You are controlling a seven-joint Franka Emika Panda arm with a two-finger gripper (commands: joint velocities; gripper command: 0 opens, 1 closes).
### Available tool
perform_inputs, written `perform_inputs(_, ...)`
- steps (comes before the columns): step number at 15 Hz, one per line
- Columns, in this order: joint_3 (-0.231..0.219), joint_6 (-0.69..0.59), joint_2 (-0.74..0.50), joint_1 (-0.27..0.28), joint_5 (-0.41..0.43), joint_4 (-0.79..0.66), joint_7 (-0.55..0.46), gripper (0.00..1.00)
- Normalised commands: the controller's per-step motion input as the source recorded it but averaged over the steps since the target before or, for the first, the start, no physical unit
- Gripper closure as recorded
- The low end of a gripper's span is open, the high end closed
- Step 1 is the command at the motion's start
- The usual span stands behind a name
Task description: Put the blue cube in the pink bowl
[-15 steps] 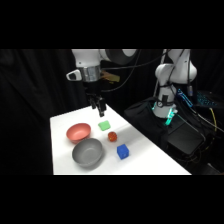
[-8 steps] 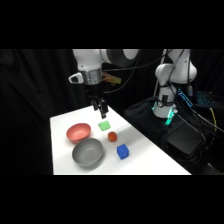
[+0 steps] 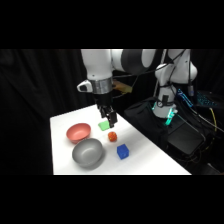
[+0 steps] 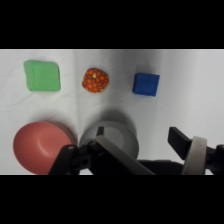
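Here the claw (image 3: 108, 120) hangs above the white desk (image 3: 145, 150), over the light green block (image 3: 104, 125); its fingers are spread, and it seems to hold nothing. The blue cube (image 3: 122, 151) sits on the desk toward the near edge, just beside the grey bowl (image 3: 88, 153). The pink bowl (image 3: 78, 132) lies behind the grey one, almost touching it. A small red-orange object (image 3: 112, 136) rests between the block and the cube.

pink bowl (image 4: 41, 145) partly behind linkage, grey bowl (image 4: 112, 134) too, red-orange object (image 4: 95, 80) perhaps patterned
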Motion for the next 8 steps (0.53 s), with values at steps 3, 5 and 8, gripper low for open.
perform_inputs(3,0.054,0.27,-0.04,0.116,0.001,-0.16,0.37,0.00)
perform_inputs(5,0.037,0.35,0.03,0.100,-0.029,-0.16,0.34,0.00)
perform_inputs(8,0.028,0.35,0.04,0.093,-0.036,-0.18,0.29,0.00)
